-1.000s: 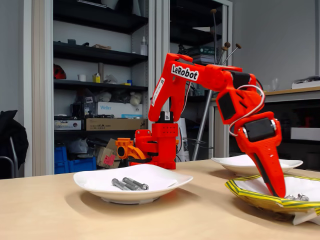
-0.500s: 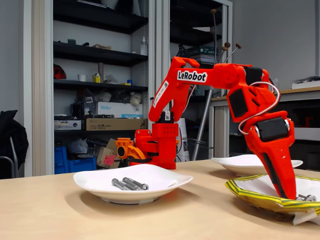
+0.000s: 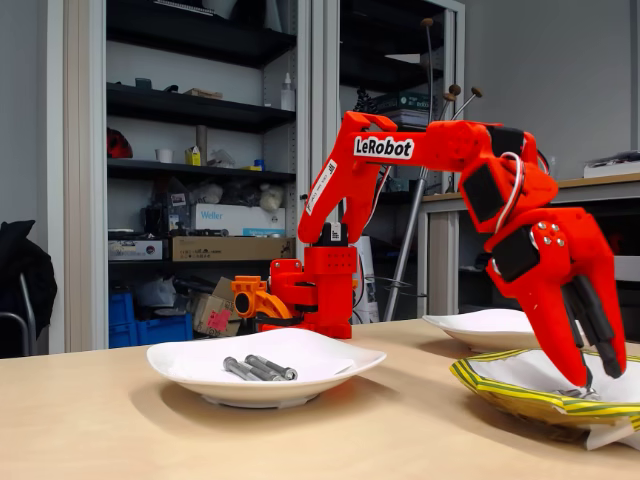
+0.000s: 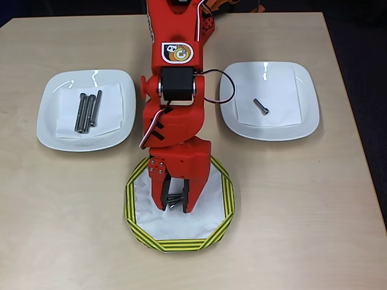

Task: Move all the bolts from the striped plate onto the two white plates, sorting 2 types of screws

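Note:
The striped plate (image 4: 138, 187) lies at the table's front middle in the overhead view and at the right (image 3: 500, 385) in the fixed view. My gripper (image 4: 176, 204) points down into it, open, with a small cluster of bolts (image 4: 175, 199) lying between its fingers. Seen from the fixed view, the gripper (image 3: 598, 380) has its jaws spread down inside the plate. The left white plate (image 4: 48, 130) carries three long bolts (image 4: 87, 112), which also show from the side (image 3: 258, 368). The right white plate (image 4: 305, 121) holds one short bolt (image 4: 261, 106).
The red arm's base (image 4: 178, 24) stands at the table's back middle, between the two white plates. The far white plate (image 3: 480, 325) sits just behind the striped one in the fixed view. Shelves and a desk stand behind the table.
The wrist has turned and the jaws have opened over the striped plate. The gripper has shifted slightly right, and the bolts seen at the plate's rim are now just under its fingertips.

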`<state>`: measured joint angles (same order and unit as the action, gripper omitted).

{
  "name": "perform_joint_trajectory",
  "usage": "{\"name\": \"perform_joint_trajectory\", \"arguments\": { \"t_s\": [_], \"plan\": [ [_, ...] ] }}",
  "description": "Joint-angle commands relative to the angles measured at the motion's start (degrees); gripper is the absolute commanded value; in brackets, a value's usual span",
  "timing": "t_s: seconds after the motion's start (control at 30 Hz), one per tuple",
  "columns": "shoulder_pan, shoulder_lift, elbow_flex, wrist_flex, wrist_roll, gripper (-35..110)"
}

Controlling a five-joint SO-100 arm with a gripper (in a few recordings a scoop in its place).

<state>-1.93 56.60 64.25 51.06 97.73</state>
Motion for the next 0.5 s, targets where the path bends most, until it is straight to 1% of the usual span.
{"name": "perform_joint_trajectory", "arguments": {
  "t_s": [0.0,0.1,0.2,0.3,0.37,0.47],
  "plan": [
    [-2.0,4.7,1.3,-5.4,10.8,17],
    [-3.1,3.6,2.7,-11.9,17.6,18],
    [-3.7,4.5,5.4,-13.7,20.9,18],
    [-3.7,5.4,6.7,-10.8,21.4,18],
    [-3.4,6.2,7.5,-7.5,20.4,17],
    [-2.4,7.2,10.0,-5.4,17.8,17]
  ]
}}
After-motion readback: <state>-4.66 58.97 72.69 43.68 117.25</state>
